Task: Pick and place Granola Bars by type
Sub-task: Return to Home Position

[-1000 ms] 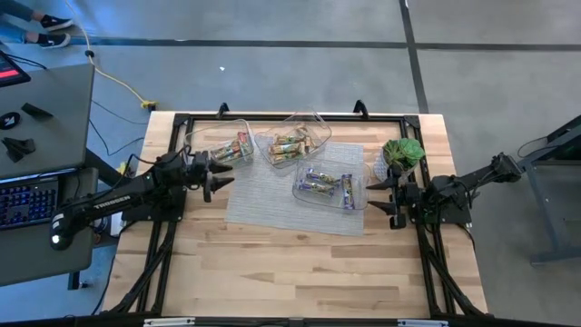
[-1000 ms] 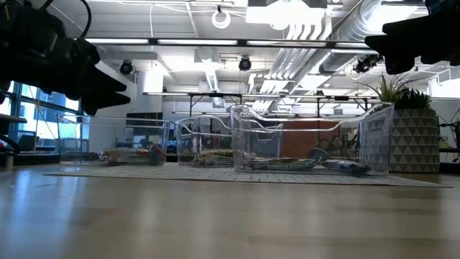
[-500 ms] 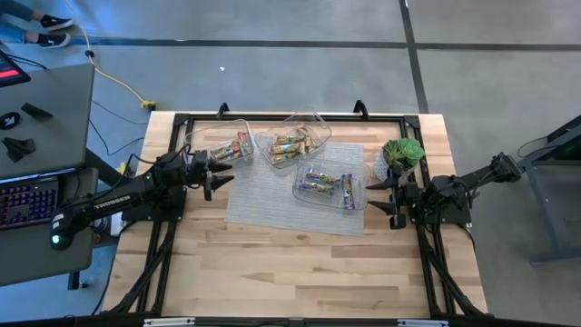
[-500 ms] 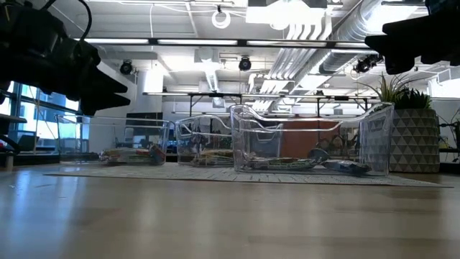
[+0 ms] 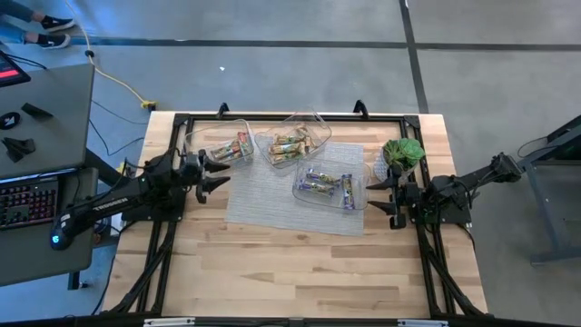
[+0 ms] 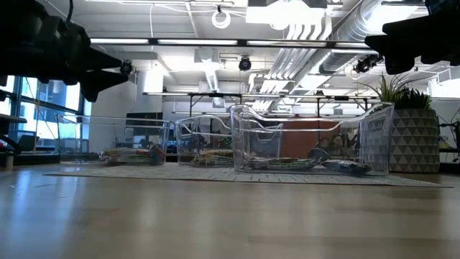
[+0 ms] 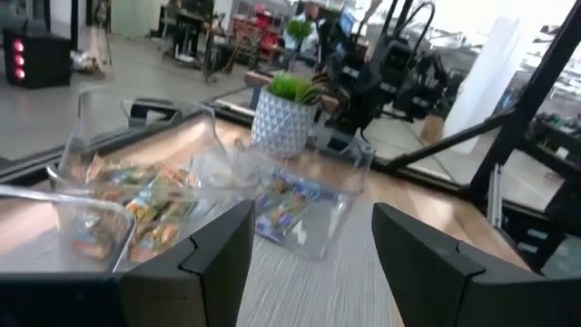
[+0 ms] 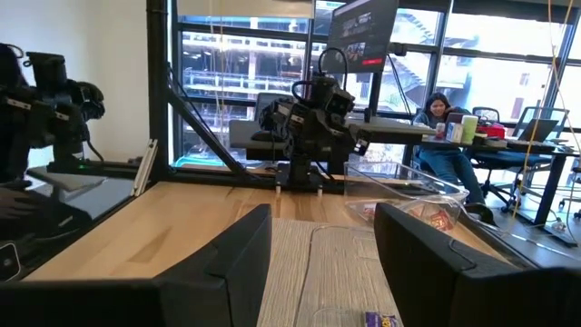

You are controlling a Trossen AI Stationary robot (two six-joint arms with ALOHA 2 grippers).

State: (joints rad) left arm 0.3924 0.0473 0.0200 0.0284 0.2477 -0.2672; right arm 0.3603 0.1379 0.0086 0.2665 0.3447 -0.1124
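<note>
**Counter** (image 5: 300, 272): pale wood planks, rectangular, matte, with a black frame rail along its edges.

**Mat** (image 5: 272, 207): grey woven rectangle at centre frame in the high view, lying slightly askew.

**Tubs**, three: clear, thin-walled plastic with rounded corners and glossy rims.
- The left tub (image 5: 216, 138) sits at the mat's upper-left edge.
- The middle tub (image 5: 313, 136) sits at the mat's upper edge, tilted.
- The right tub (image 5: 357, 193) sits on the mat, right of centre.

**Granola Bars**: small, flat, rectangular, in shiny crinkled wrappers, sorted by colour.
- The red-pink bars (image 5: 236, 149) lie in the left tub.
- The green-tan bars (image 5: 286, 148) lie in the middle tub.
- The purple bars (image 5: 322, 184) lie in the right tub.

**Potted plant** (image 5: 402, 152): green foliage in a white faceted pot, at the right of the frame beside the right tub.

**Left gripper** (image 5: 220, 176): dark, at left of frame just below the left tub. Its fingers (image 7: 218, 250) are spread apart and hold nothing.

**Right gripper** (image 5: 374, 198): dark, at right of frame beside the right tub and below the plant. Its fingers (image 8: 241, 250) are parted and hold nothing.
</note>
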